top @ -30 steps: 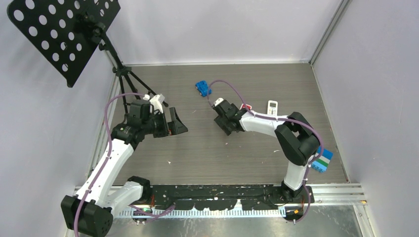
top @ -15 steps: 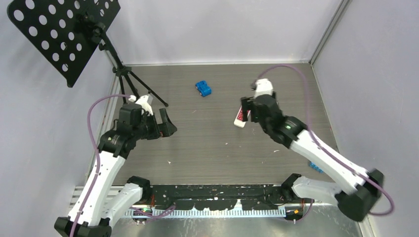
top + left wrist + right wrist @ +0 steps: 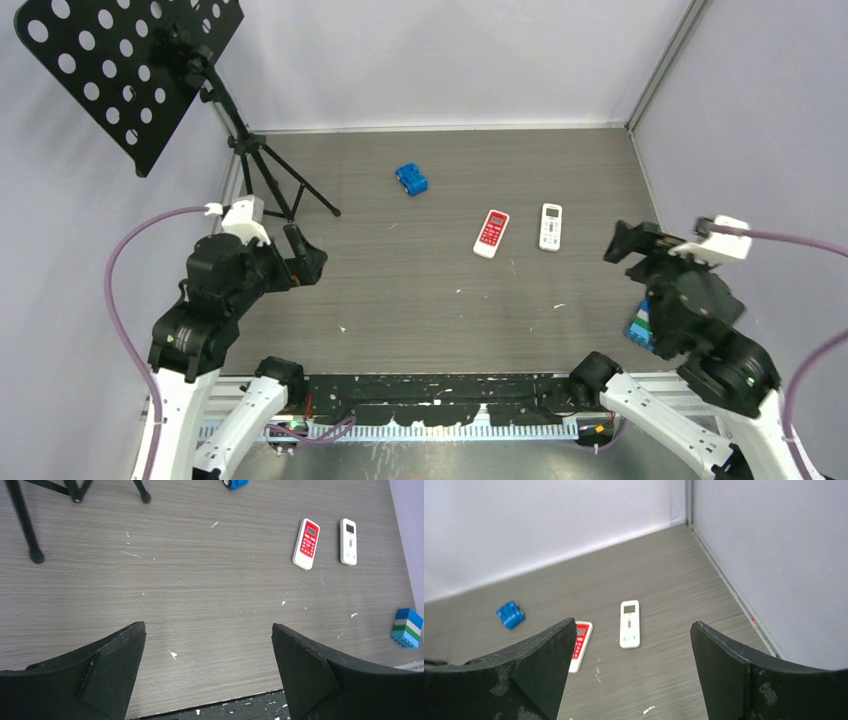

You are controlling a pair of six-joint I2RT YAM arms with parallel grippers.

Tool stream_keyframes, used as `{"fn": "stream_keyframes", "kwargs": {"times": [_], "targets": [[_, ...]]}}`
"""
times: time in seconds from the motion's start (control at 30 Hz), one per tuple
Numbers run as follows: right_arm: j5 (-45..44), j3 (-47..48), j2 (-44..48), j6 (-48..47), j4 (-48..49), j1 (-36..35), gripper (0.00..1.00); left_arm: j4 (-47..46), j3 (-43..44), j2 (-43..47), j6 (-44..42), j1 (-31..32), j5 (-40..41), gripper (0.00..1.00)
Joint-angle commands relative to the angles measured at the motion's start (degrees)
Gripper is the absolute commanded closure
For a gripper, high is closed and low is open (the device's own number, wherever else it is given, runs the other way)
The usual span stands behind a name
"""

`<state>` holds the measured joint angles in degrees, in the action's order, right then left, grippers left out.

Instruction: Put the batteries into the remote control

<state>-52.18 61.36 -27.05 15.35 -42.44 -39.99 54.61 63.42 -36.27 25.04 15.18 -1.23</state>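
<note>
My left gripper [image 3: 207, 630] is spread wide with nothing between its fingers [image 3: 107, 672]; my right gripper [image 3: 627, 243] is just as wide apart and just as empty; both hang above the table [image 3: 400, 310], well back from the remotes.

The red remote [image 3: 491, 233] lies face up, a white rim around its red face, with a small pale display at its far end and rows of buttons below; any lettering on it is too small to read. The white remote [image 3: 551, 226] lies just beside it on my right, apart from it, also face up, with a small dark display at its far end; its markings are no clearer. I cannot make out the batteries in any view.

A blue toy [image 3: 411, 180] sits farther back and to the left of the remotes; a stack of blocks [image 3: 406, 628] in blue, green and white stands near the table's right edge; a black music stand [image 3: 120, 70] on a tripod [image 3: 262, 175] occupies the far left corner.
</note>
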Motion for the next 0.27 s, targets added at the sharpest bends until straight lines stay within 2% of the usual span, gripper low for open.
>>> {"fn": "stream_keyframes", "kwargs": {"times": [0.0, 0.23], "targets": [[-5.8, 4.8, 3.6, -3.2, -1.2, 0.0, 0.11, 3.2, 4.5, 1.8, -2.0, -0.3, 4.6, 0.0], [-3.7, 6.2, 3.2, -5.3, -1.2, 0.0, 0.1, 4.1, 6.8, 3.2, -2.4, -0.3, 3.9, 0.0]]}}
